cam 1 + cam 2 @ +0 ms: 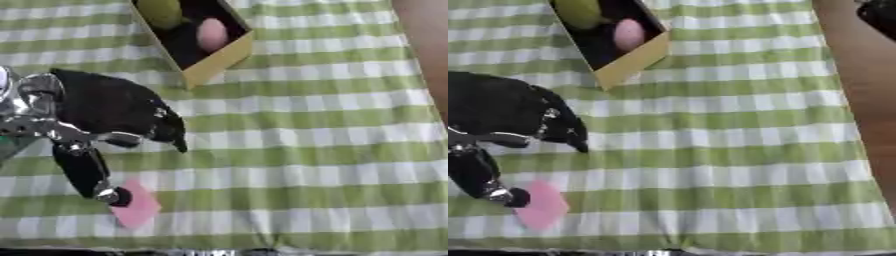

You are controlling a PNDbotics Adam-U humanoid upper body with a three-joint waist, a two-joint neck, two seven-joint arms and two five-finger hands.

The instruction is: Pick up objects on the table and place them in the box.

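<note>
Left hand (pixel 105 125) (fingers straight), thumb above pink object (pixel 136 206)

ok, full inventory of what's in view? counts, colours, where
box: 1, yellow-tan walls, dark inside, top centre-left of the table, set askew.
pink egg-shaped object: 1, pink, inside the box.
yellow-green object: 1, yellow-green, rounded, inside the box at its far end, partly cut off by the top edge.
pink flat piece: 1, pink, on the cloth near the lower left edge, a fingertip above it.
tablecloth: 1, green and white check, covers the table.
table edge: brown wood strip, bare, right side.
left robot hand: 1, black with silver joints, left side, fingers extended down over the pink flat piece.
</note>
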